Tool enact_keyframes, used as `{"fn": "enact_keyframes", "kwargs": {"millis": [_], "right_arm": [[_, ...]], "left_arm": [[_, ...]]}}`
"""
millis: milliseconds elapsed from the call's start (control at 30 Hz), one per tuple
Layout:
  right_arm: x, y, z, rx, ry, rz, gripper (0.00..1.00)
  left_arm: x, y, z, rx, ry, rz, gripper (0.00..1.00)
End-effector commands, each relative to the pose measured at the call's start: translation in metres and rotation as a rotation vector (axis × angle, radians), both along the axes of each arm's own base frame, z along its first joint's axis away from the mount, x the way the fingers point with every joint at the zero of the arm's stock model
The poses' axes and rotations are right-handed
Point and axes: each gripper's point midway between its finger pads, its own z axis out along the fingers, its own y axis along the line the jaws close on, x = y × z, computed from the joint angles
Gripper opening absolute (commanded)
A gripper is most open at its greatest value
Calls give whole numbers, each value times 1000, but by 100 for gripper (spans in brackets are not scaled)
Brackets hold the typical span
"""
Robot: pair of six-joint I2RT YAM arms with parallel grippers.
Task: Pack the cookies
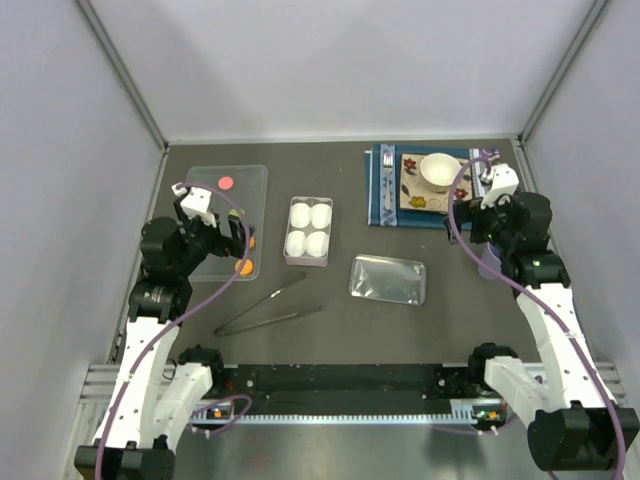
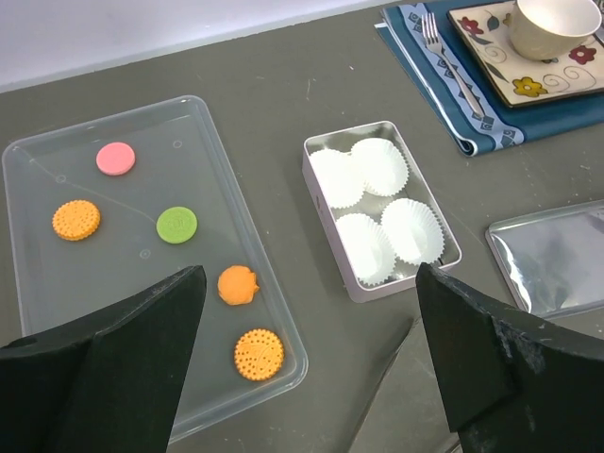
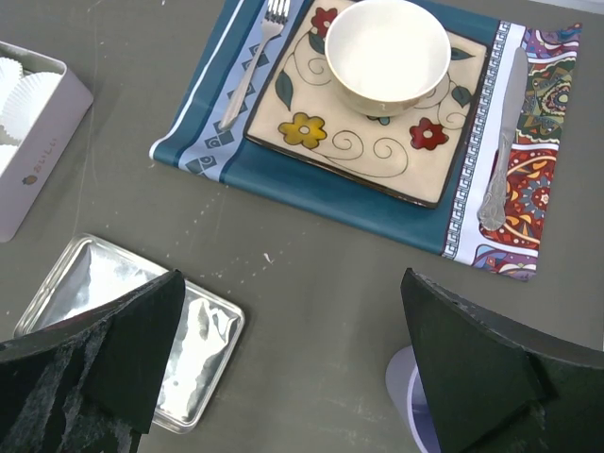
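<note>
While left claw (image 2: 310, 274) and right claw (image 3: 291, 277) are gaping released, cookies (image 2: 176, 225) are lying in the tray (image 2: 118, 269) (bench's (image 2: 274, 99) left edge).

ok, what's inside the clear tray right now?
Five show in the clear tray: a pink cookie, a green cookie and three orange cookies. A finger of the left gripper covers the tray's near-left corner; anything there is hidden.
</note>
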Motion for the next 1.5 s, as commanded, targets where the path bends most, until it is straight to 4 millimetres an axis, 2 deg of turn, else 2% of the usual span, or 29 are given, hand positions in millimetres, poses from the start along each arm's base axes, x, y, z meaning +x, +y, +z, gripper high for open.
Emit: {"fn": "enact_keyframes", "kwargs": {"millis": [0,400,633,667,1033,1267,1467], "right_arm": [[4,6,17,8,-38,22,99],[8,8,7,11,10,29,99],[8,9,5,10,20,35,99],[7,10,4,11,23,39,99],[8,13,0,17,47,56,99],[8,15,-3,14,59,64,99],[9,16,-5,11,66,69,99]], "left_arm": [[3,-4,17,-11,-40,-24,99],[-6,-4,14,74,-44,-72,99],[-22,-5,-12,219,25,-179,99],[-26,-4,-20,253,45,-199,99],[-66,-12,-56,383,152,-417,99],[-80,-10,-68,465,144,-496,99],[-91,-5,-93,549,199,-581,99]]}}
